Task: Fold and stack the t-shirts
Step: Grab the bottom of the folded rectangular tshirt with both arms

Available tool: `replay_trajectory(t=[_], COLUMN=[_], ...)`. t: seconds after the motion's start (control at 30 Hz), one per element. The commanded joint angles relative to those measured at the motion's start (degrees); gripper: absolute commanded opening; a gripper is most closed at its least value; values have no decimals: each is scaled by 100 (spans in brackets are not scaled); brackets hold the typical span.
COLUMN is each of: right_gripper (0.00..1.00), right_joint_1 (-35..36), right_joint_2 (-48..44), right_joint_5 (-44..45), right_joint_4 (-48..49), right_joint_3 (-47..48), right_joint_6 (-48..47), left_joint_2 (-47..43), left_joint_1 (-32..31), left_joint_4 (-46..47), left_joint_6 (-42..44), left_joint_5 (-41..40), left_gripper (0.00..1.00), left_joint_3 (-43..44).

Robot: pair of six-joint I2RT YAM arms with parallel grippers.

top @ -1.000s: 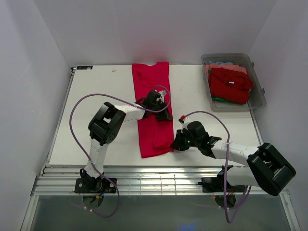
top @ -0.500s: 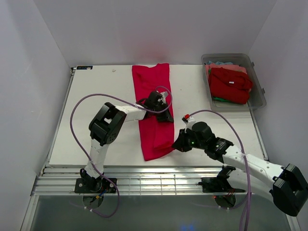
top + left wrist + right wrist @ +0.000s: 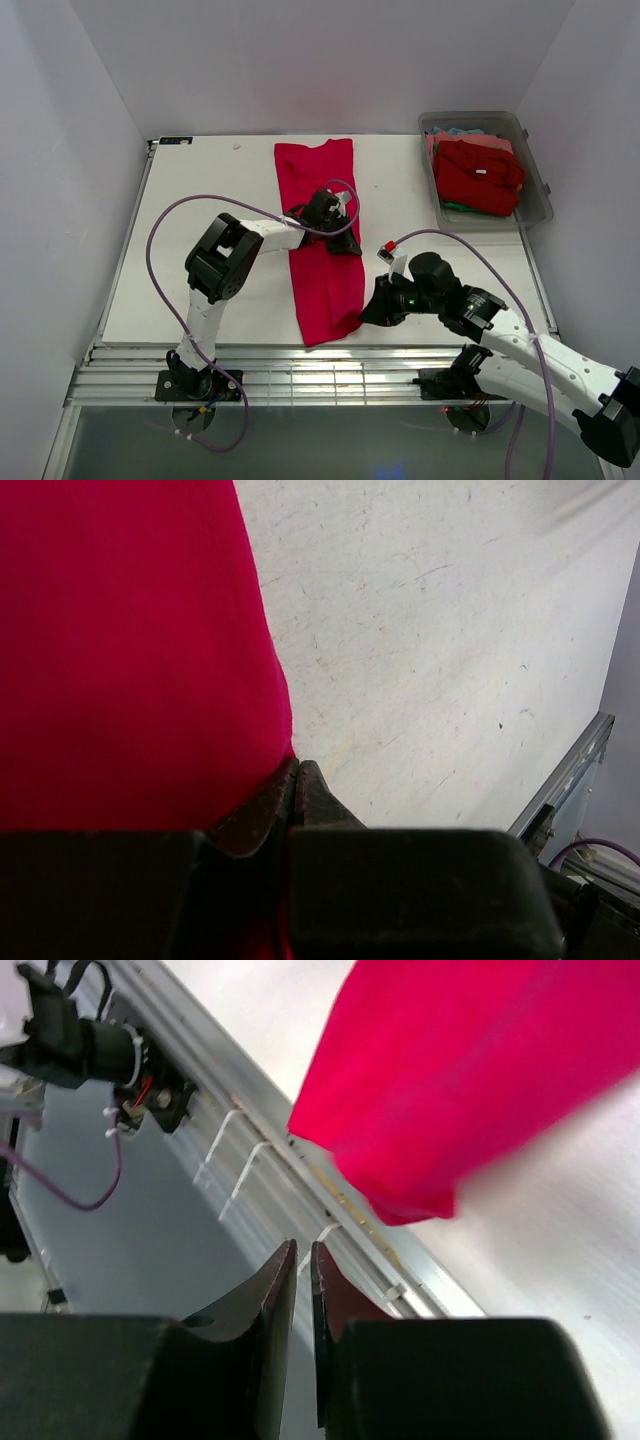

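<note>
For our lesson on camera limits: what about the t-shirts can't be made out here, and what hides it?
Top view: the top red shirt covers the other shirts in the clear bin; count unclear.
Top view: the left gripper hides part of the spread red t-shirt.
Left wrist view: that t-shirt runs off the top and left edges.
Right wrist view: it is blurred, cut off top and right.

Left arm [image 3: 222,262]: elbow raised, forearm angled right to the red t-shirt [image 3: 313,175].
Left gripper [image 3: 343,243]: at the t-shirt's right edge, midway along; jaws pinched on cloth.
Right arm [image 3: 520,345]: raised, stretched leftward.
Right gripper [image 3: 367,318]: just beside the t-shirt's near right corner; jaws a slit apart, empty.
</note>
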Motion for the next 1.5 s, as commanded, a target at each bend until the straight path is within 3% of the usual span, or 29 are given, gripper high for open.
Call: replay_trajectory(t=[0.0, 0.17, 0.3, 0.47, 0.6, 0.63, 0.7, 0.77, 0.8, 0.9, 1.13, 1.33, 1.47], right_gripper=[17, 19, 18, 16, 18, 20, 27, 30, 40, 48, 49, 48, 49], right_joint_1=[98, 89, 89, 89, 98, 90, 89, 98, 90, 89, 98, 98, 98], right_joint_2=[-242, -515, -638, -358, 379, 503, 898, 1136, 1337, 1646, 1902, 2008, 1745], right_joint_5=[-561, -210, 964, 1558, 1715, 1725, 1786, 1795, 1795, 1760, 1865, 1830, 1865], right_joint_4=[-635, -1066, -1216, -638, 188, 286, 409, 541, 559, 735, 963, 727, 489], right_joint_3=[417, 444, 242, -145, -330, -330, -321, -304, -295, -286, -242, -93, -84], right_joint_6=[-157, -333, -159, -17, 62, 53, 44, 1, -26, -79, -122, -193, -228], left_joint_2=[119, 110, 75, 57, -258, -381, -829, -1145, -1460, -2049, -2965, -3220, -3721], left_joint_1=[64, 64, 64, 64, 64, 64, 73, 64, 64, 64, 64, 47, -208], left_joint_4=[-424, -495, -521, -539, -592, -574, -574, -574, -617, -836, -2058, -2726, -3244], left_joint_6=[237, 272, 290, 290, 272, 290, 333, 378, 404, 369, 132, -201, -544], left_joint_5=[-532, -541, -558, -550, -769, -830, -1032, -1164, -1261, -1349, -1964, -1570, -1744], left_gripper=[12, 12, 11, 11, 11, 13, 28, 48, 65, 87, 90, 87, 85], left_joint_3=[-35, 9, -8, -26, -78, -87, -79, 9, 35, 123, -789, -1669, -2099])
